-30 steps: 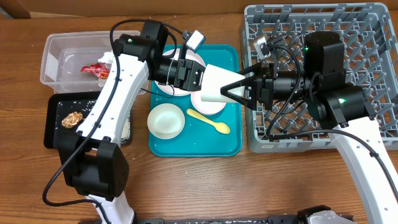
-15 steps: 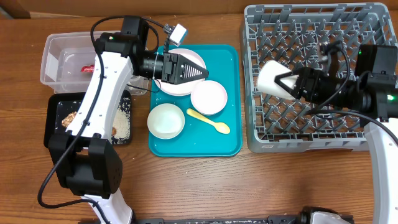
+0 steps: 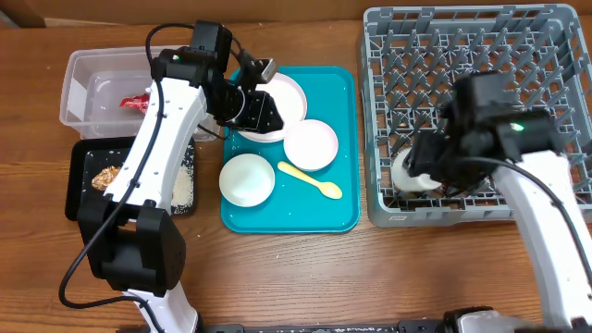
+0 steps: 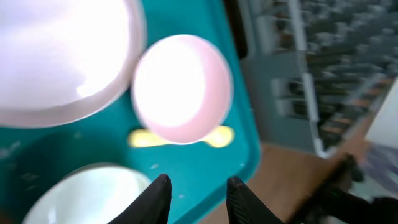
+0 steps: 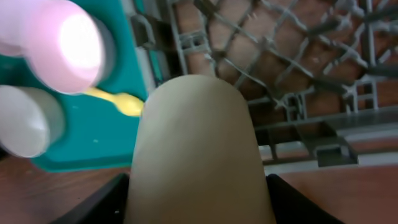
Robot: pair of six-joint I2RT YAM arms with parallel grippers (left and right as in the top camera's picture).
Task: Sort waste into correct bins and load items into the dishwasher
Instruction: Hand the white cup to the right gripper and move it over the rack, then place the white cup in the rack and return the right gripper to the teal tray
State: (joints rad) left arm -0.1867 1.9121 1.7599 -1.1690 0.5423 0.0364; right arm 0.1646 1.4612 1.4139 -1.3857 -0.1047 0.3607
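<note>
My right gripper (image 3: 424,166) (image 5: 198,208) is shut on the small white cup (image 3: 407,174) (image 5: 196,143), which hangs low over the front left corner of the grey dishwasher rack (image 3: 472,17) (image 5: 298,62). Over the white plate (image 3: 287,92) (image 4: 62,56) hovers my left gripper (image 3: 266,116) (image 4: 198,193), open, nothing between its fingers. In front of the plate sit two white bowls (image 3: 310,145) (image 3: 246,178) and the pale yellow spoon (image 3: 312,180) (image 4: 217,137). The clear tub (image 3: 88,65) holds the red foil wrapper (image 3: 139,102). A brown food lump (image 3: 109,176) and rice (image 3: 185,190) lie in the black tray (image 3: 74,199).
The dishes rest on a teal tray (image 3: 342,213) between the bins and the rack. The rack's upright pegs stand close around the cup. Bare wooden table (image 3: 305,277) runs along the front. My left arm crosses above the tub and the black tray.
My right arm carried the cup from above the teal tray to the rack's front left corner and tipped down. My left gripper swung left and sank lower over the plate.
</note>
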